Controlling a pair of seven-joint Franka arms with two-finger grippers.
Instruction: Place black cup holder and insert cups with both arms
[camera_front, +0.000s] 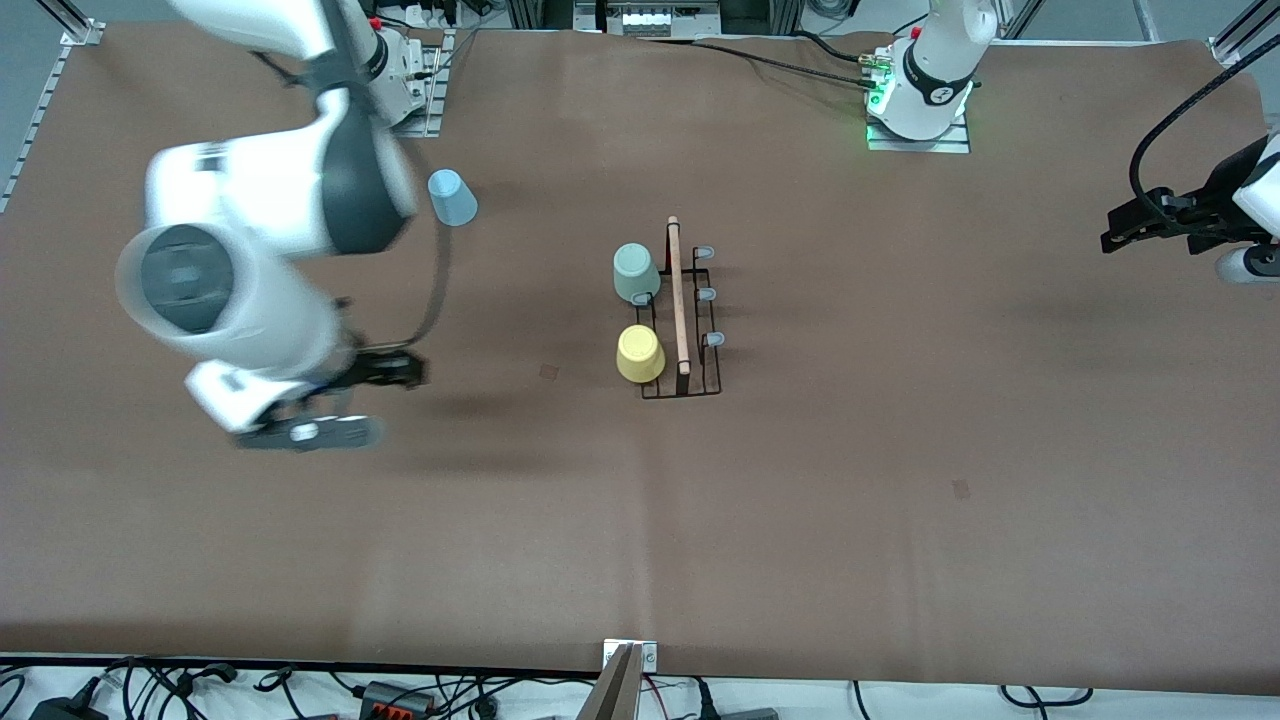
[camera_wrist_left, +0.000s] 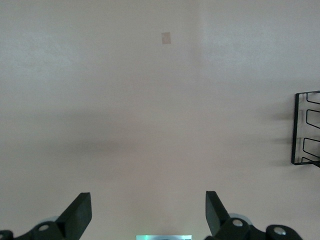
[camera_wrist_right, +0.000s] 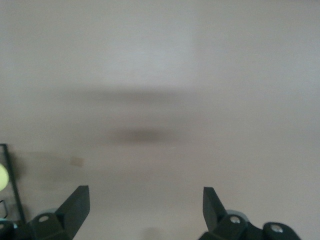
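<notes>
The black cup holder (camera_front: 690, 385) stands mid-table, its wooden rod (camera_front: 678, 295) running toward the front camera. A pale green cup (camera_front: 635, 273) and a yellow cup (camera_front: 640, 353) sit mouth down on prongs on its side toward the right arm's end. Three prongs (camera_front: 707, 294) on its side toward the left arm's end are bare. A light blue cup (camera_front: 452, 197) rests on the table near the right arm's base. My right gripper (camera_front: 395, 370) (camera_wrist_right: 146, 200) is open and empty over bare table off to the side of the holder. My left gripper (camera_front: 1115, 235) (camera_wrist_left: 148, 205) is open and empty, waiting at the left arm's end.
The holder's edge shows in the left wrist view (camera_wrist_left: 306, 129) and in the right wrist view (camera_wrist_right: 11, 180), with a sliver of the yellow cup (camera_wrist_right: 2, 176). Small marks lie on the brown table (camera_front: 549, 371) (camera_front: 961, 488). Cables run along the table's near edge (camera_front: 400, 695).
</notes>
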